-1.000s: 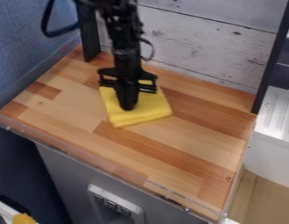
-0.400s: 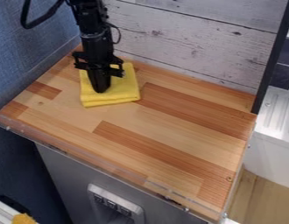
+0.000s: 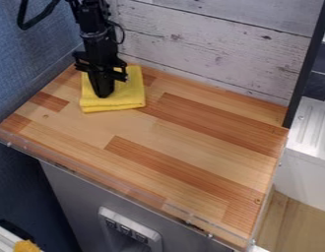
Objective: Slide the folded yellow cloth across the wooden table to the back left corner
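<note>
Yellow folded square cloth is being pressed flat on the counter's far left part, near the corner where the two walls are meeting; folded layers are being shown at its near edge. Pressure is being applied from above by the black two-finger gripper, tips pointing down, set left of the cloth's middle. Fingers are being held closed together; no cloth is being seen bunched between them, so the cloth is probably being pinned by push and friction, not pinched. Steep arm angle is probably being used so load is being put straight down through the tips. Weight is being spread by the folded layers, presumably, with the wood being padded from hard tips. Cloth is being supported underneath by the wood-block counter, striped in light and reddish-brown. Front edge is being bordered by a clear plastic strip, likely as a guard against things sliding off. Back side is being closed off by a whitewashed plank wall, left side by a blue textured wall. Black cable is being looped beside the arm, clear of the cloth, presumably as slack for the joints.
</note>
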`<state>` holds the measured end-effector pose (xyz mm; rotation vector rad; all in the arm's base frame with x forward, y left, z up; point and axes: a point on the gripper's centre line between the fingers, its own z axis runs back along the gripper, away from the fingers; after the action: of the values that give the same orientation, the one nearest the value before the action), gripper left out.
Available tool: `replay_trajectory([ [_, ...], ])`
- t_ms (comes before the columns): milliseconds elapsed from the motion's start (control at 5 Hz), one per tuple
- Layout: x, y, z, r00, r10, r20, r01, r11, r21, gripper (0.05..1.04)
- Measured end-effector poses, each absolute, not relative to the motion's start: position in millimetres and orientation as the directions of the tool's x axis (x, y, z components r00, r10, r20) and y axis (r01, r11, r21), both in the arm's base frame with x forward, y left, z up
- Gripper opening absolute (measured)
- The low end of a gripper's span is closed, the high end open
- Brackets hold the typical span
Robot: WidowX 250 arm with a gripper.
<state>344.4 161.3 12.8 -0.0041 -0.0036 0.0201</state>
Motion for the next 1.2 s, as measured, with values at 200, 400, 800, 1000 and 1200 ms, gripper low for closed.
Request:
replay_trajectory([
  [200, 346, 165, 18, 1.000, 0.005, -0.004, -0.005, 1.000, 0.004, 0.245],
  [400, 342, 163, 19, 1.000, 0.008, -0.025, -0.009, 1.000, -0.001, 0.499],
  [800, 319, 142, 58, 1.000, 0.006, -0.001, -0.006, 1.000, 0.007, 0.993],
  [1000, 307, 134, 80, 1.000, 0.004, 0.015, -0.004, 1.000, 0.008, 0.999],
  [1200, 294, 126, 95, 1.000, -0.003, 0.022, 0.003, 1.000, -0.001, 0.997],
])
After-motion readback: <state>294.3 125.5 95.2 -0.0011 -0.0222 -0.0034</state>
